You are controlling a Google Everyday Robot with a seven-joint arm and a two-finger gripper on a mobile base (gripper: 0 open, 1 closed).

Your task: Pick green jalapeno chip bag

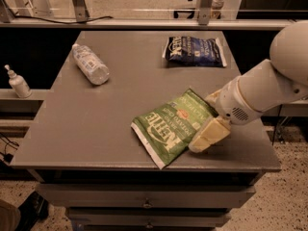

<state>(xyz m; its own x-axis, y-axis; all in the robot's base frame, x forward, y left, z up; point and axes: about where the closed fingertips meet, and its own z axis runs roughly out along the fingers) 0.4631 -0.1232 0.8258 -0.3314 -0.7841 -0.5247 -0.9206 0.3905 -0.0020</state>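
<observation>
The green jalapeno chip bag (172, 127) lies flat on the grey table (96, 124), near the front edge and right of centre, with its white "Kettle" lettering facing up. My gripper (210, 118) comes in from the right on a white arm (269, 83). It sits low at the bag's right edge, open. One cream finger (209, 135) rests by the bag's lower right side and the other (214, 98) by its upper right corner. The bag stays on the table.
A dark blue chip bag (194, 51) lies at the back right of the table. A clear plastic water bottle (90, 64) lies on its side at the back left. A small pump bottle (18, 82) stands on a shelf to the left.
</observation>
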